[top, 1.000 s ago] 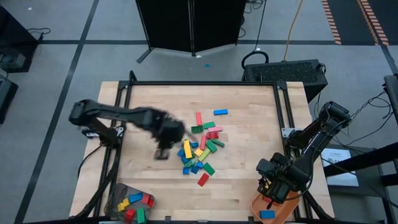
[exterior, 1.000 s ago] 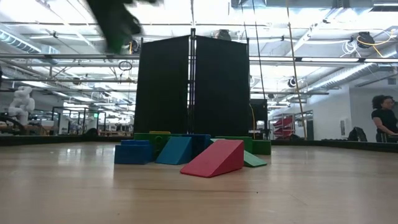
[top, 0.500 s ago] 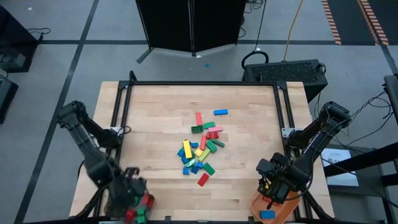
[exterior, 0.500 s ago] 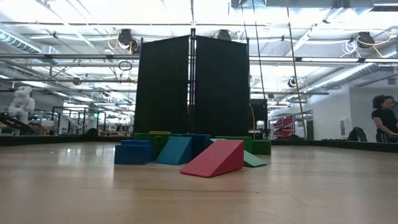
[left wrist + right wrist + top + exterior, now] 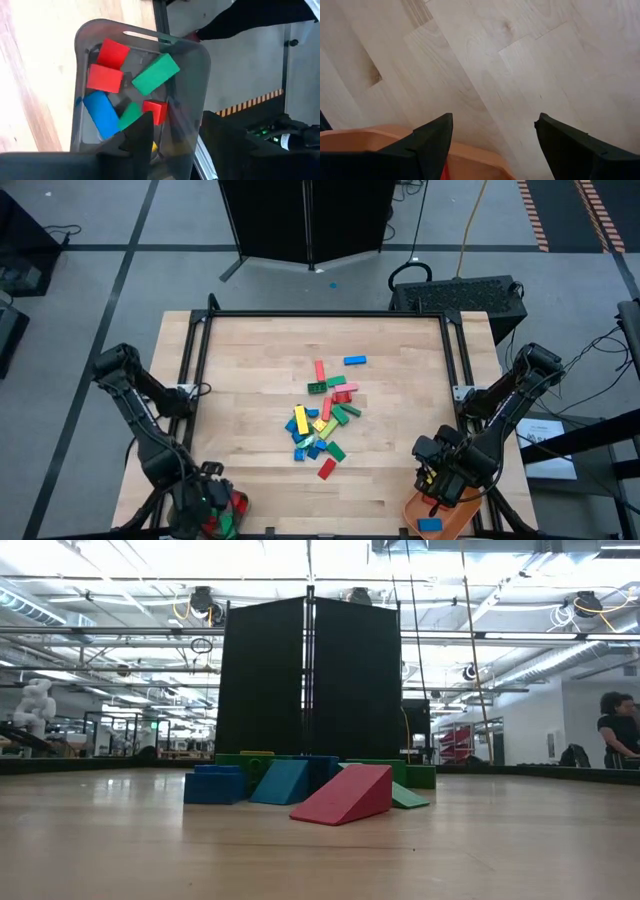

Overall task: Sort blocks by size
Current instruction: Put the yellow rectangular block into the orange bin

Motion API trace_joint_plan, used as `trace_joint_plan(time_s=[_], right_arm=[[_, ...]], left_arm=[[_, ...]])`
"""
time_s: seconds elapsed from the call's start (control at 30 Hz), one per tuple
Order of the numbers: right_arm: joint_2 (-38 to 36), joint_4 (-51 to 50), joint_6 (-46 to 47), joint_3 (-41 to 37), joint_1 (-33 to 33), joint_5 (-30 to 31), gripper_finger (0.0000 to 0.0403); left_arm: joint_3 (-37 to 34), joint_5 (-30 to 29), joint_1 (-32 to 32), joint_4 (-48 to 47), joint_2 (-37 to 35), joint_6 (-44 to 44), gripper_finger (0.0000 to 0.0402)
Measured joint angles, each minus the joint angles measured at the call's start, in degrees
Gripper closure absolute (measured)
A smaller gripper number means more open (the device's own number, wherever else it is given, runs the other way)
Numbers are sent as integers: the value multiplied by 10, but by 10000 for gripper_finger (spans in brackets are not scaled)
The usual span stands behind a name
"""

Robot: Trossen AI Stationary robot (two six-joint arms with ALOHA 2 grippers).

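The blocks [image 5: 322,415] lie in a loose pile at the table's middle, with a blue one [image 5: 354,361] apart on the far side and a red one [image 5: 327,469] on the near side. The low view shows the pile [image 5: 345,797] resting on the table. My left gripper [image 5: 205,502] is above the grey container [image 5: 195,75] at the near left corner. It is open [image 5: 178,120] and empty, over several red, green and blue blocks [image 5: 155,74] in the container. My right gripper [image 5: 440,480] is open [image 5: 492,120] and empty above the orange tray [image 5: 365,137].
The orange tray [image 5: 445,518] at the near right corner holds a blue block [image 5: 430,525]. A black metal frame [image 5: 325,314] runs round the table. Bare wood lies on both sides of the pile. A person [image 5: 615,735] stands in the room beyond the table.
My left gripper has swung from beside the pile at the table's middle toward the near left corner. It now sits above the grey container. The pile and my right arm have kept still.
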Motion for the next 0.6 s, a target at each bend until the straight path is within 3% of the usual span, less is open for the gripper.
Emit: trace_joint_plan(time_s=[0.13,0.27,0.33,0.4,0.5,0.6], right_arm=[[0,-1,0,0,0,0,126],[0,-1,0,0,0,2,126],[0,-2,-4,0,0,12,126],[0,-2,-14,0,0,20,126],[0,-4,-30,0,0,28,126],[0,-5,-29,0,0,30,126]], left_arm=[[0,-26,52,-57,-8,-34,214],[0,-147,134,-155,-34,-23,213],[0,-227,180,-156,-44,64,213],[0,-282,229,-124,-48,219,213],[0,-274,311,-39,-39,430,212],[0,-220,398,19,-9,490,212]])
